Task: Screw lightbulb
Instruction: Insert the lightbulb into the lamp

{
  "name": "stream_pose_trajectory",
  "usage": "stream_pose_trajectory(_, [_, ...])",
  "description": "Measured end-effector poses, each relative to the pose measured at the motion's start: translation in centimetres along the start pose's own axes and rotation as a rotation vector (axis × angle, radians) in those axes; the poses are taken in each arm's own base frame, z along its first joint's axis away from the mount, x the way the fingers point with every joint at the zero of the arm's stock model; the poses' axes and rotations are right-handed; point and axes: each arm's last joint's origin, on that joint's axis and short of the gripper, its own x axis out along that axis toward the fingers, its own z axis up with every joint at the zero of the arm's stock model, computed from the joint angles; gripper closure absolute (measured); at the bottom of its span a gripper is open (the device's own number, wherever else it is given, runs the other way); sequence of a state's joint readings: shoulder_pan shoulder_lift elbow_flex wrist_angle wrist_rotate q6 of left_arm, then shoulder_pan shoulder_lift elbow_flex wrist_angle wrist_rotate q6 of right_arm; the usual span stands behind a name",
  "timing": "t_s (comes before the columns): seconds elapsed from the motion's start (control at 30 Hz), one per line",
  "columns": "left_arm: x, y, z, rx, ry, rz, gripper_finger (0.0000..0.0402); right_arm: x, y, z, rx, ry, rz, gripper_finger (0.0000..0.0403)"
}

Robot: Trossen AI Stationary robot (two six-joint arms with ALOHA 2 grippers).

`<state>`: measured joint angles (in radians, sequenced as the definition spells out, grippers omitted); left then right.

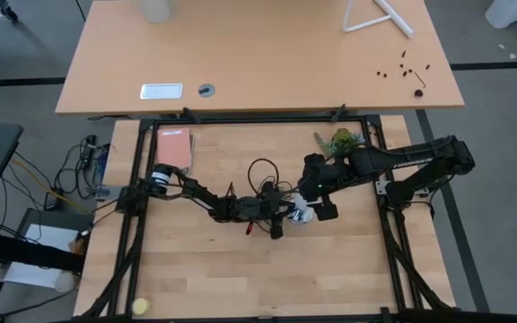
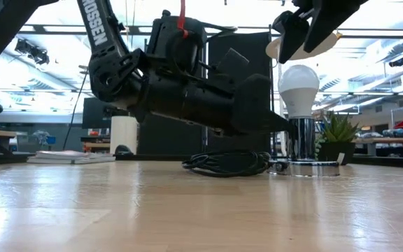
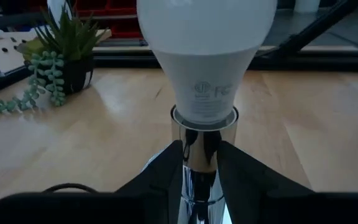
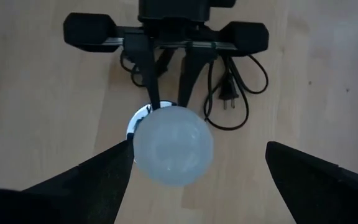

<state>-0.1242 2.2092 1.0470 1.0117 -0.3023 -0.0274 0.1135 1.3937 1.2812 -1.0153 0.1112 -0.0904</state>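
The lightbulb (image 2: 298, 89) stands upright in the chrome socket (image 2: 301, 143) at frame right. The left gripper (image 3: 201, 163) pinches the socket stem, while the right gripper (image 4: 194, 163) hovers above with fingers spread — looks like a regrip mid-screwing. Next move: close on the bulb and twist.

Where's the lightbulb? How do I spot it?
Look at the middle of the wooden table, where both arms meet. A shiny metal socket stands there, and the lightbulb sits upright on top: round and white, unlike the black cord beside it.
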Motion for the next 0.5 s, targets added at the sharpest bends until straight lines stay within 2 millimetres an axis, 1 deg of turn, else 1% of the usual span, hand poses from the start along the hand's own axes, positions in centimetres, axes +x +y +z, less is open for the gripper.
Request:
stream_pose_trajectory(0.2, [0.6, -0.2, -1.0, -0.008, -0.004, 0.0, 0.0298, 0.0, 0.0, 0.0, 0.002, 0.003, 0.0, 0.0029])
stream_pose_trajectory(0.27, [0.9, -0.3, -1.0, -0.014, -0.017, -0.011, 0.0298, 0.0, 0.0, -0.1, 0.005, 0.006, 0.001, 0.0029])
stream_pose_trajectory(0.5, [0.9, -0.3, -1.0, -0.017, -0.01, -0.018, 0.0298, -0.1, 0.0, -0.2, 0.005, 0.021, 0.002, 0.0029])
